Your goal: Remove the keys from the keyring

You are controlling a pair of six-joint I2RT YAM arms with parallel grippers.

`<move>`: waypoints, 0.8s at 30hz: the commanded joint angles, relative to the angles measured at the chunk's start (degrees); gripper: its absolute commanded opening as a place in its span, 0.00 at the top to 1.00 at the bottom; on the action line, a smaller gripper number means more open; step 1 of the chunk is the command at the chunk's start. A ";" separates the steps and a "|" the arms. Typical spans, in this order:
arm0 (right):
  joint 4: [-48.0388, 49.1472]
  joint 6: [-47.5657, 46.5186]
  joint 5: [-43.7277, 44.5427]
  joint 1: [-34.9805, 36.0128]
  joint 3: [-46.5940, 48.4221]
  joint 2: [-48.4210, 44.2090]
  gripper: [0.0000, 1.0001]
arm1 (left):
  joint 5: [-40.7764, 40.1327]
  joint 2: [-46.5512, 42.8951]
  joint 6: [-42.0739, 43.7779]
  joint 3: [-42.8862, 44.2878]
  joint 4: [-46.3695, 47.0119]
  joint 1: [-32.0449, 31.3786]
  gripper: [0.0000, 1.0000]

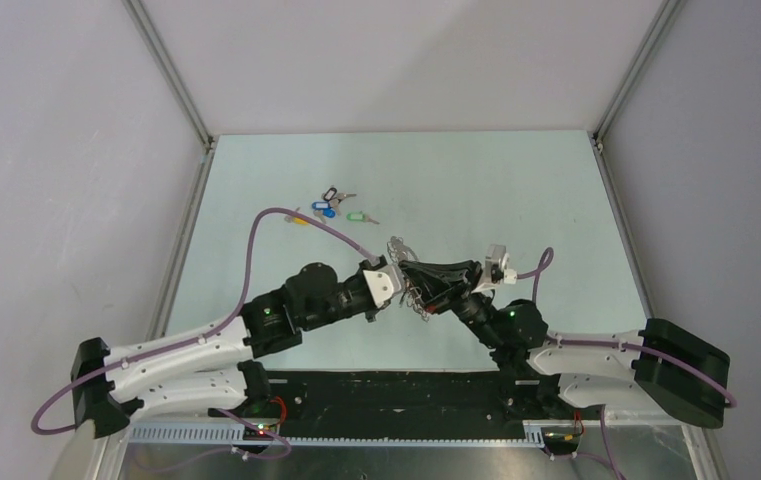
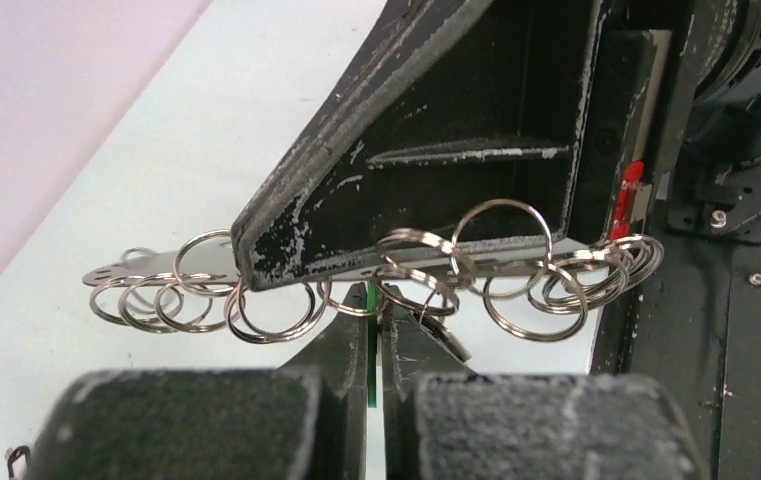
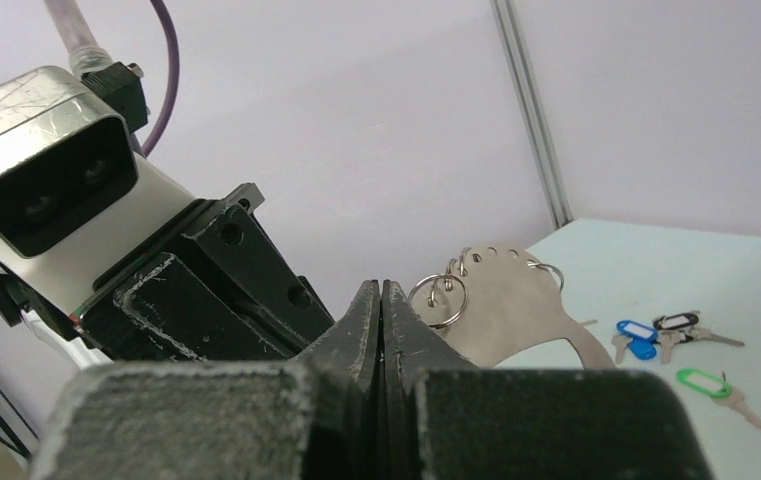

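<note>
Keyring (image 3: 511, 305), a flat silvery plate hung with split rings (image 2: 266, 315), held above mid table (image 1: 516, 190); right gripper (image 3: 381, 300) fingers pressed shut at a ring beside the plate, left gripper (image 2: 376, 300) holding the keyring. Tagged keys (image 1: 334, 207) lie loose at 10 o'clock, so probably mostly done, maybe one key left

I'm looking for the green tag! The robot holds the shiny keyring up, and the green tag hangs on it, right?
No. The left gripper does hold the keyring up, but the green tag does not hang on it: it lies on the table beside the blue tag, as the right wrist view shows.
</note>
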 commanded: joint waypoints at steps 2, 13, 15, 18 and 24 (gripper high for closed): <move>4.00 0.55 5.93 -0.19 -1.34 -0.45 0.97 | 0.89 -2.29 0.51 1.97 -2.27 -1.52 1.00; -5.14 -2.90 4.59 -1.62 -6.76 -12.03 0.75 | 3.56 -6.32 -2.41 1.77 -4.08 0.48 1.00; -10.00 -3.92 2.67 -2.52 -6.89 -16.19 0.75 | 4.45 -6.22 -2.20 2.05 -4.92 0.58 1.00; -18.70 -6.02 -1.66 -4.93 -6.59 -23.07 0.76 | 5.89 -6.24 -1.74 2.42 -6.02 0.59 1.00; -40.79 -16.29 -21.74 -9.74 0.18 -29.72 0.72 | 8.44 -6.09 -0.36 3.62 -8.62 0.57 1.00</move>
